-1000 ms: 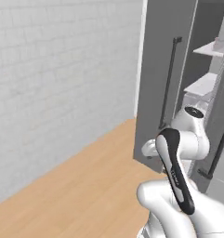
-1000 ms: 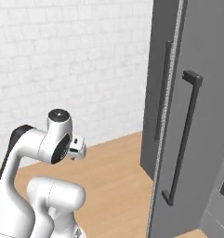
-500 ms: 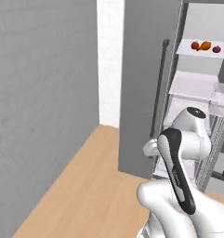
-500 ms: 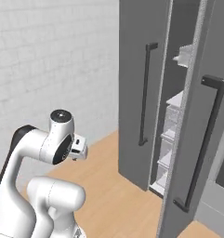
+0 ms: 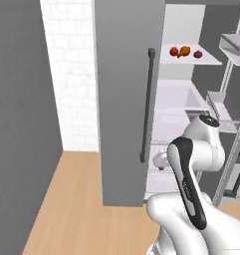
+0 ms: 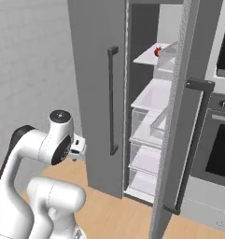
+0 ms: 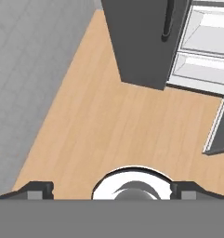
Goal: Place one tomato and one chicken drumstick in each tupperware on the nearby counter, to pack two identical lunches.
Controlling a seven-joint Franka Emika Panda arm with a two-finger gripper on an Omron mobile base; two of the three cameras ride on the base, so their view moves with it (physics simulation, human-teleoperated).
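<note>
Two red tomatoes (image 5: pixel 174 51) (image 5: pixel 198 54) and an orange-brown chicken drumstick (image 5: pixel 184 50) lie on an upper white shelf inside the open fridge. One tomato (image 6: pixel 157 51) peeks past the door edge in the right base view. My gripper (image 7: pixel 112 190) hangs low in front of the fridge and points down at the wooden floor. It is open, with nothing between its fingertips (image 7: pixel 39 188), and sits well below and left of the food. The hand (image 5: pixel 159 159) shows beside the arm's folded elbow. The tupperware and the counter are out of view.
The fridge's left door (image 5: pixel 126 99) with its dark handle (image 5: pixel 147 104) stands between me and part of the shelves. Its right door (image 6: pixel 179 116) swings out near an oven (image 6: pixel 221 140). White fridge drawers (image 7: pixel 201 69) sit low. A grey wall (image 5: pixel 17 124) closes the left side.
The whole picture has shifted: the base has moved and the open fridge with its food shelf now lies ahead. The arm holds the same folded pose, gripper still open.
</note>
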